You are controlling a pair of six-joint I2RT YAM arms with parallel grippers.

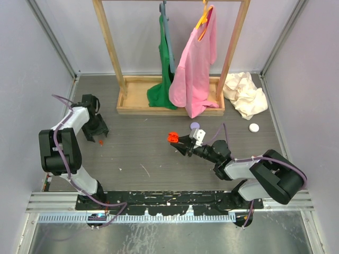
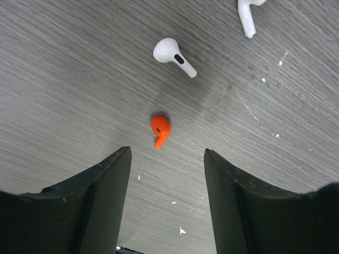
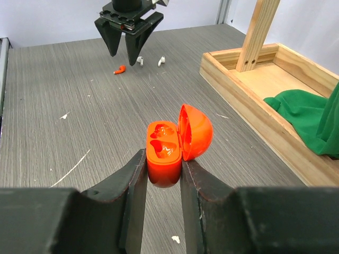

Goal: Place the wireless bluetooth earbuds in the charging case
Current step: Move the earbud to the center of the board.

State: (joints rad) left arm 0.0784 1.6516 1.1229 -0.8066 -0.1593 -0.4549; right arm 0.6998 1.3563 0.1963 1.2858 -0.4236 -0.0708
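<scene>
My right gripper (image 3: pixel 161 166) is shut on an orange charging case (image 3: pixel 167 153) with its lid open and both sockets empty; it also shows in the top view (image 1: pixel 172 137). An orange earbud (image 2: pixel 160 129) lies on the table just ahead of my open left gripper (image 2: pixel 167 156), between the lines of its fingers. It shows from the right wrist view (image 3: pixel 120 69) and the top view (image 1: pixel 100 141). My left gripper (image 1: pixel 97 129) hovers over it at the left of the table.
Two white earbuds (image 2: pixel 174 55) (image 2: pixel 246 16) lie beyond the orange one. A wooden clothes rack (image 1: pixel 169 98) with green and pink shirts stands at the back. A cream cloth (image 1: pixel 244 94), a white cap (image 1: pixel 254 127) and a lilac disc (image 1: pixel 195 126) lie at right.
</scene>
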